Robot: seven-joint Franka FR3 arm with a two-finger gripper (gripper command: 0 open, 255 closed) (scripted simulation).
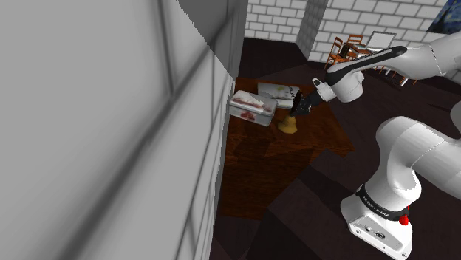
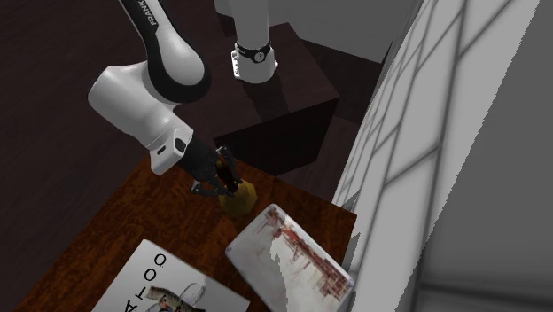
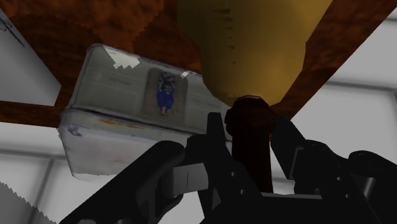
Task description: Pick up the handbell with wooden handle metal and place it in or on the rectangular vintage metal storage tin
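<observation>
The tool (image 3: 249, 130) grips the handbell (image 3: 254, 44) by its dark handle. In the second exterior view the tin (image 2: 292, 261) lies at its five o'clock; the magazine (image 2: 168, 292) perhaps reads "OOTA".

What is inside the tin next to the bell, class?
The inside is hidden: the tin has its lid on, showing a faded print with red marks. The bell is outside it, over the table, its dark handle clasped by the gripper.

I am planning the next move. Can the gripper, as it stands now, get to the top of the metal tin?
Probably yes. The gripper is shut on the handle of the bell, and the tin lies close beside it with nothing on its lid.
</observation>
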